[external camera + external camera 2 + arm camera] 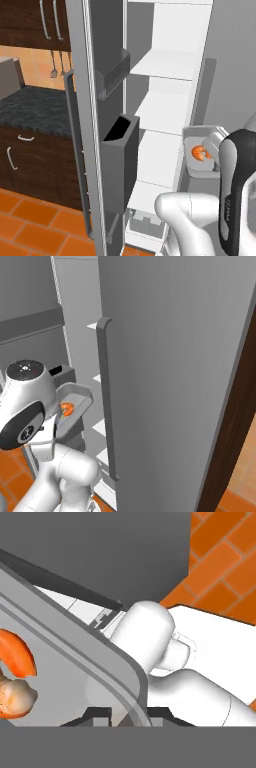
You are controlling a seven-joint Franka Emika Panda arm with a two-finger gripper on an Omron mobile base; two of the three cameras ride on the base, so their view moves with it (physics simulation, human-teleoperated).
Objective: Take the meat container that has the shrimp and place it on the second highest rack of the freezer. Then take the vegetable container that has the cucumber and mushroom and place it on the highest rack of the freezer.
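Your gripper point(129, 716) is clamped on the rim of the meat container point(200, 152), one fingertip either side of the wall in the hand view, with the shrimp point(14, 679) lying inside, away from the grasped edge. The container hangs in the air in front of the open freezer point(165, 105), just right of the shelves and roughly level with a middle rack point(161, 147). The second highest rack point(162, 112) lies up and to the left, I judge, with the gap in plain view.
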